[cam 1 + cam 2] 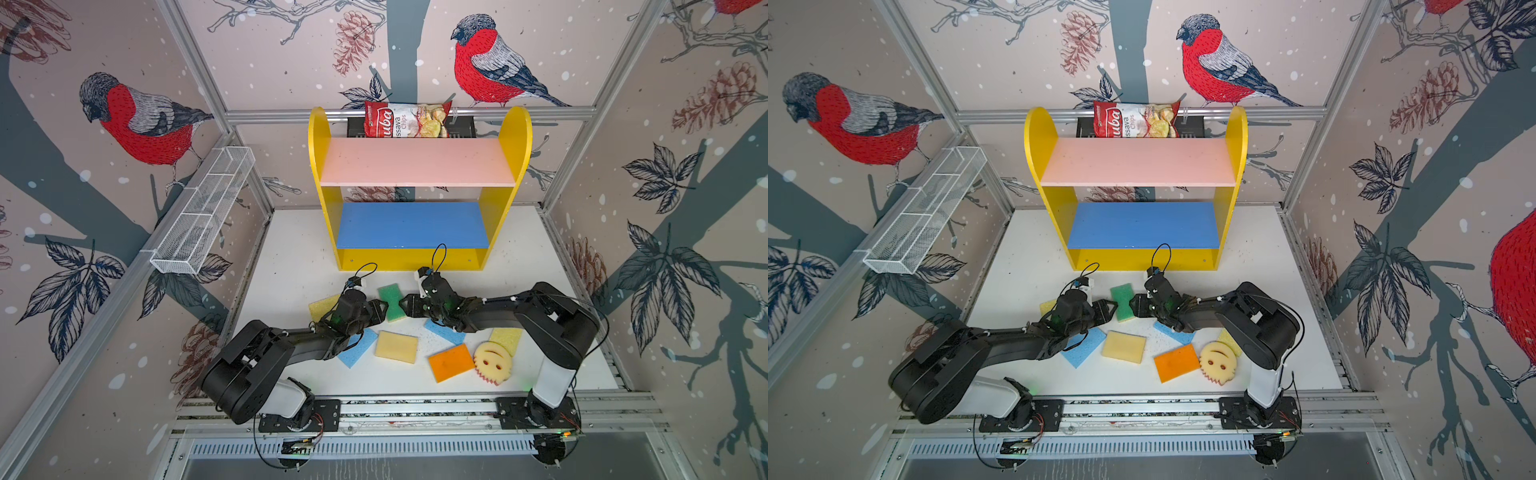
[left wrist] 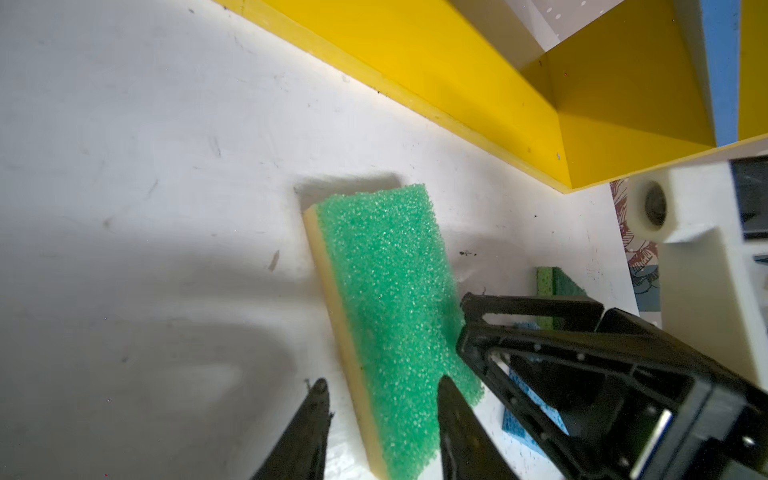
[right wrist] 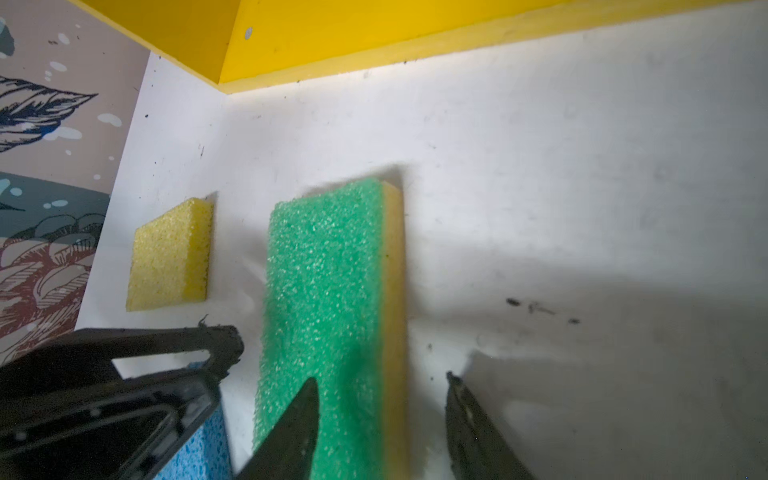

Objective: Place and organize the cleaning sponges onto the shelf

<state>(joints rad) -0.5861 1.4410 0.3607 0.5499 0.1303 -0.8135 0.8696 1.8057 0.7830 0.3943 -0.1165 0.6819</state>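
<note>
Top view: white table (image 1: 291,257), bird wallpaper (image 1: 141,120)

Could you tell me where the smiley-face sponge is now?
In both top views the smiley-face sponge lies on the table at near right, just right of the orange sponge.

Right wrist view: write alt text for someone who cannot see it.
A green sponge with a yellow backing lies on the white table, its yellow-edged side between the fingers of the open right gripper. A yellow sponge lies beside it, apart from it. The yellow base of the shelf runs beyond both.
</note>
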